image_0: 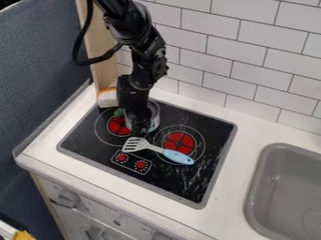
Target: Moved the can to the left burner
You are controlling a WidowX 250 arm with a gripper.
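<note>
1. Plainly, the can (155, 116) looks silvery grey and rounded, partly hidden by the gripper (143, 129).
2. It is at the right side of the left burner (116, 125).
3. Whether the gripper is open or closed, I cannot tell.

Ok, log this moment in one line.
pincer down at can | can by left burner | spatula on stove, handle across right burner

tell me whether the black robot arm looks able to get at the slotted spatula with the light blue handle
Probably yes: the spatula lies uncovered on the flat black stovetop, and the black hand hangs close by.
</note>
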